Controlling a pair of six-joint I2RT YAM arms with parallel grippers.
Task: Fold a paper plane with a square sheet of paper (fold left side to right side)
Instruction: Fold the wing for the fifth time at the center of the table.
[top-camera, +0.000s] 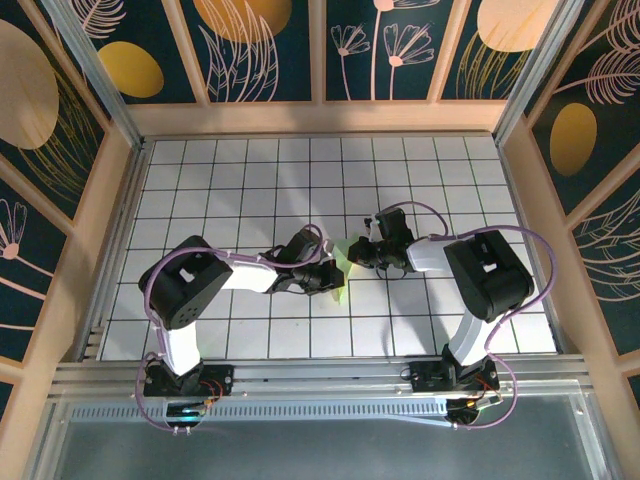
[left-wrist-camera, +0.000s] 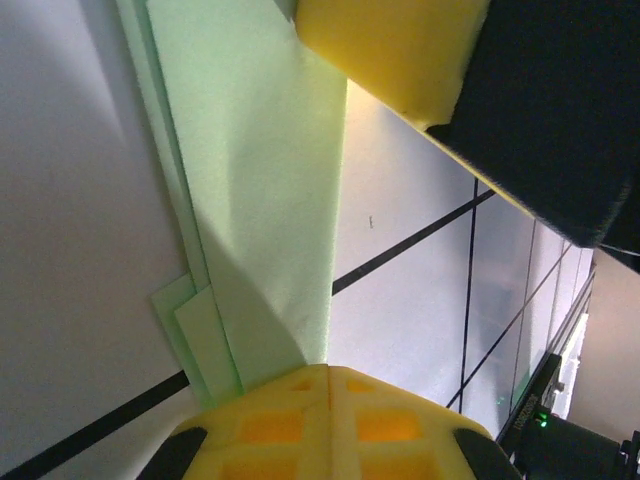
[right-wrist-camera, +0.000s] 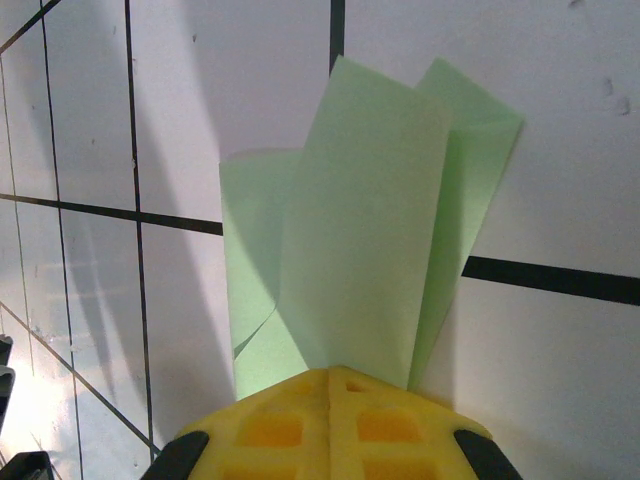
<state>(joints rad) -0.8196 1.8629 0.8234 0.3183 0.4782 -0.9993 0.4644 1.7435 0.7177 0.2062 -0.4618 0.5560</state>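
Both arms work the sheet of paper (left-wrist-camera: 260, 200), already a narrow layered wedge lying on the grid table (top-camera: 250, 170). The left gripper (left-wrist-camera: 330, 400) has its jaws fully together. The wedge runs straight ahead from under its tips towards the right gripper (right-wrist-camera: 330, 390), which is likewise closed, with loose layers fanning just ahead of its tips. The paper shows face-on, so I judge both grippers press down rather than pinch. To crease well, I anchor with one tip and slide the other along the fold line under light pressure, without dragging the layers out of register. No container is involved; the paper rests directly on the table.
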